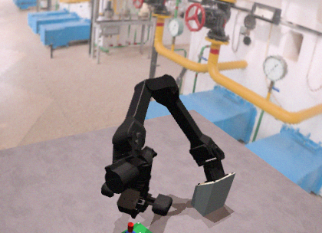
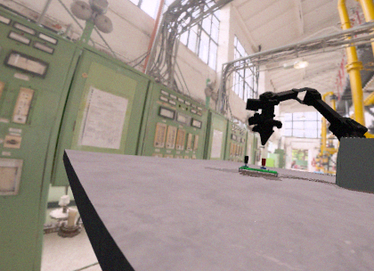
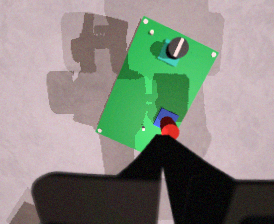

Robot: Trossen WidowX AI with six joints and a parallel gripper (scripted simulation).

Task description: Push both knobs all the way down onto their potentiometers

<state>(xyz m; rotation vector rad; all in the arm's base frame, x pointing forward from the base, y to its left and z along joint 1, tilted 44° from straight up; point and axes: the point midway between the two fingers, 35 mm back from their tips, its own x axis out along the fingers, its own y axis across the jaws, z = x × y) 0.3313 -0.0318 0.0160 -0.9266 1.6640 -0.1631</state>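
Observation:
The green circuit board lies on the grey table. A black knob sits on a teal potentiometer near the board's far corner. A red knob sits on a blue potentiometer at the board's near edge. My gripper is shut and empty. It points straight down, directly above the red knob, with a small gap between them in the exterior view.
The arm's grey base block stands on the table to the right of the board. The table edge runs along the left in the exterior view. The arm's shadow falls across the board.

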